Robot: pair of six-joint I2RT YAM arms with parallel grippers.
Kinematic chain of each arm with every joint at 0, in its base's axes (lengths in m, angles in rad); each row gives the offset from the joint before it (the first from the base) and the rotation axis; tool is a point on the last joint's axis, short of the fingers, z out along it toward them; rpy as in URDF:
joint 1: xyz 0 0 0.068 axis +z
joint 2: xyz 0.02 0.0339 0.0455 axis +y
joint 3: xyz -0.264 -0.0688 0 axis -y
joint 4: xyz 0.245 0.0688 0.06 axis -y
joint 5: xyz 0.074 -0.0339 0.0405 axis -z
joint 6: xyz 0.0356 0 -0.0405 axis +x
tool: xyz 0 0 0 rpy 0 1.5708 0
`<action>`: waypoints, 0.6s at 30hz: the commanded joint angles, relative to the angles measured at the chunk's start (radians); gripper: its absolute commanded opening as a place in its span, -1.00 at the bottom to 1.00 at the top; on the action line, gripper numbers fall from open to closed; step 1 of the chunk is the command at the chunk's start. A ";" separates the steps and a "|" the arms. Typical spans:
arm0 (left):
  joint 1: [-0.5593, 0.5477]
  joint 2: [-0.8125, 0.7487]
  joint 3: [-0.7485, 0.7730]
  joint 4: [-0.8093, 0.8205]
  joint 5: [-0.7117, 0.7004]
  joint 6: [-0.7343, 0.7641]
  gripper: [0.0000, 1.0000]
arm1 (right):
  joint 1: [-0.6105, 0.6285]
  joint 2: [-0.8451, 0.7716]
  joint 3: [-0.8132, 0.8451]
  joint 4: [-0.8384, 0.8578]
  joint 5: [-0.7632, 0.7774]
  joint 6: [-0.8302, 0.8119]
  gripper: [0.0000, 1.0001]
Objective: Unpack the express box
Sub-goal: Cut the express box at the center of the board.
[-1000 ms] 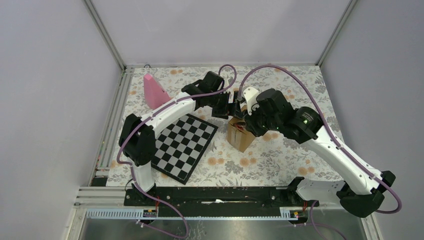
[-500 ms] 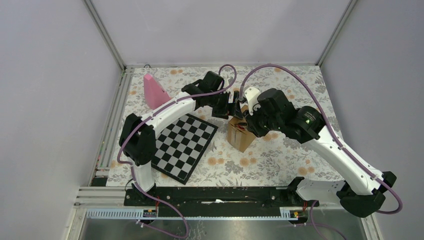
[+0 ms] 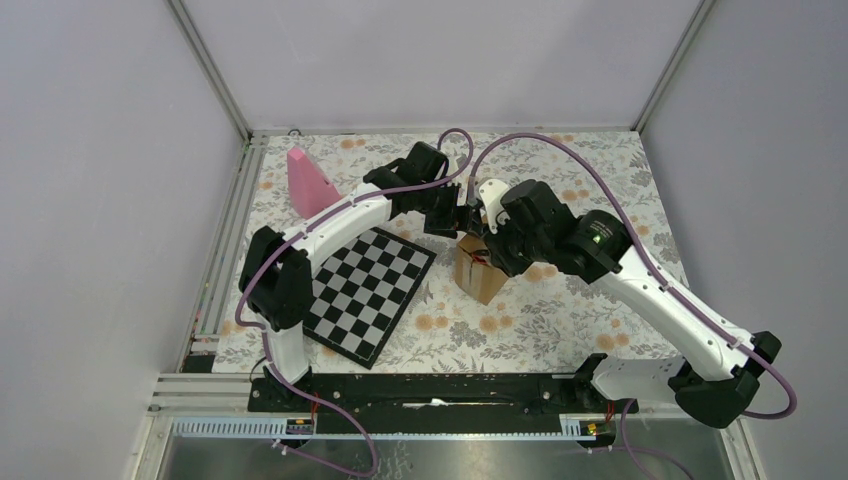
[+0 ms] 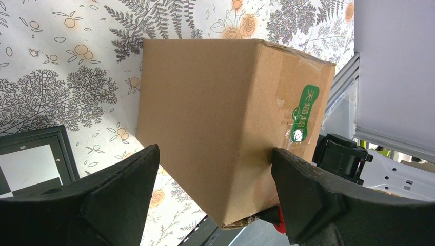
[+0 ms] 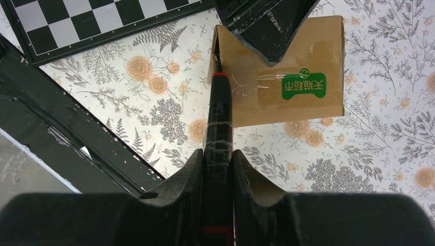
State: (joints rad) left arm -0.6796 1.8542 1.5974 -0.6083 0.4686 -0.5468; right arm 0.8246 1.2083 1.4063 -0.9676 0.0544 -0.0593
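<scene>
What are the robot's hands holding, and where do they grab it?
Left fingers are open, with the box between them. Right fingers pinch a black pen-like tool by its taped back end.

I see the table [image 3: 560, 320] covered by floral cloth | chessboard [image 3: 368, 290] flat, left of centre, skewed to the edges | pink cone [image 3: 308, 183] upright far left, apart from board | box [image 3: 478, 275] mid-table, just right of board
</scene>
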 commanded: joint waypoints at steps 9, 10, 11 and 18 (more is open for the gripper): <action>0.007 0.042 -0.005 -0.056 -0.097 0.050 0.68 | 0.012 -0.055 0.164 -0.044 0.012 0.006 -1.00; 0.007 0.041 -0.005 -0.056 -0.098 0.050 0.68 | 0.013 -0.054 0.160 -0.052 0.011 0.006 -1.00; 0.008 0.041 -0.005 -0.056 -0.099 0.050 0.68 | 0.013 -0.054 0.154 -0.058 0.010 0.007 -1.00; 0.008 0.042 -0.001 -0.059 -0.098 0.049 0.68 | 0.014 -0.064 0.120 -0.101 0.000 0.015 -1.00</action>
State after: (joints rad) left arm -0.6785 1.8545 1.5986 -0.6079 0.4675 -0.5465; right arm 0.8284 1.1519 1.5337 -1.0344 0.0601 -0.0505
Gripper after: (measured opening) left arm 0.846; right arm 0.278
